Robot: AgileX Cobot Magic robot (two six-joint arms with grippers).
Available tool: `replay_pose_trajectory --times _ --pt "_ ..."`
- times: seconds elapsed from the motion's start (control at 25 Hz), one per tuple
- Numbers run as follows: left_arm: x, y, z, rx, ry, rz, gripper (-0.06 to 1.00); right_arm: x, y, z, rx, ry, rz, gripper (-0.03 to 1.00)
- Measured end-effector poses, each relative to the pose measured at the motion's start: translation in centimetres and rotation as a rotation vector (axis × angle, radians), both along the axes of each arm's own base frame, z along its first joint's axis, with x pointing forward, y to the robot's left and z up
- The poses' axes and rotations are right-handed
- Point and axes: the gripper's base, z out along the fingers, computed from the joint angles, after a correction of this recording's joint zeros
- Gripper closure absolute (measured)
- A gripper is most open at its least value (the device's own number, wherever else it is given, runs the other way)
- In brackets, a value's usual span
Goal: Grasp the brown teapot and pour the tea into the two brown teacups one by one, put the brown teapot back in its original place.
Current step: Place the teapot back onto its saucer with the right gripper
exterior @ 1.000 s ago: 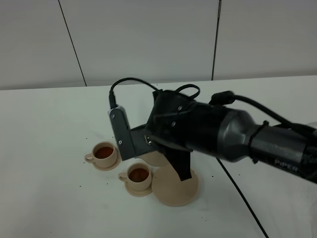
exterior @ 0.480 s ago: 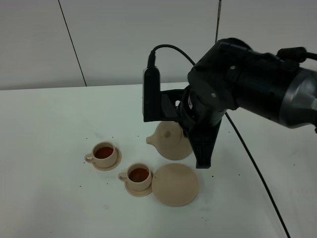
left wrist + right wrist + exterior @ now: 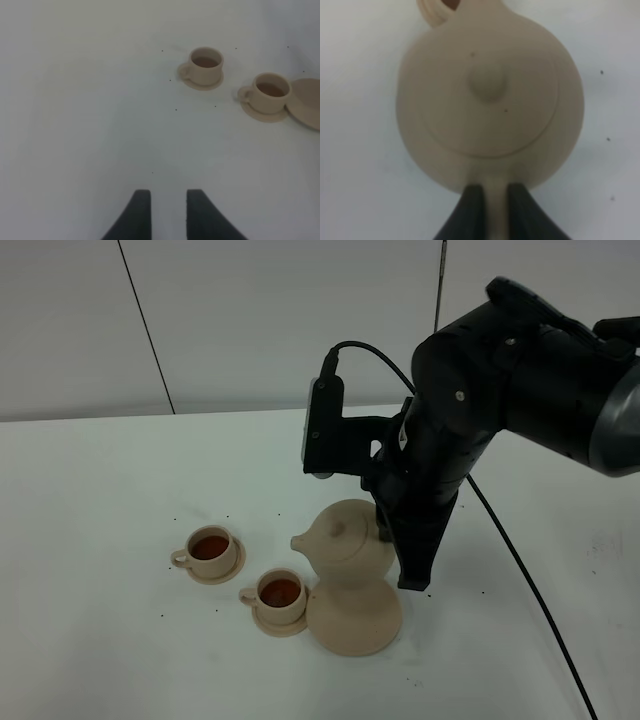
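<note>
**Setting the teapot back on its saucer**

Left to right: two brown teacups (image 3: 205, 552) (image 3: 279, 597) sit at lower left of the high view, both showing tea, so we judge pouring done. Left claw (image 3: 168, 212) hangs slightly spread over bare worktop (image 3: 80, 100), holding nothing. At centre, the brown teapot (image 3: 345, 545) hangs upright just above the large saucer (image 3: 355, 625); contact we cannot tell. Right claw (image 3: 490, 197) is pinching the teapot's handle. For a good placement we'd lower straight down, keep the pot level and centred, spout clear of the near cup, release only once seated. Worktop is plain white with small dark specks; pale panelled wall (image 3: 290, 320) behind.
</note>
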Motion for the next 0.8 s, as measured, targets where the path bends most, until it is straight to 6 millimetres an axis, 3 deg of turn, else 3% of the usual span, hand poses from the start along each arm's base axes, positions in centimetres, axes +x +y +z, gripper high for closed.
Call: replay_pose_trajectory --times 0.16,0.32,0.8 --pt "0.0 0.0 0.0 0.0 0.0 0.0 0.7 0.5 -0.8 -0.1 0.071 0.059 0.0 0.87" --pt "0.0 0.0 0.0 0.0 0.0 0.0 0.7 0.6 -1.5 -1.7 0.091 0.105 0.017 0.87" --pt "0.0 0.0 0.0 0.0 0.0 0.0 0.7 1.3 -2.4 -5.2 0.124 -0.008 0.024 0.87"
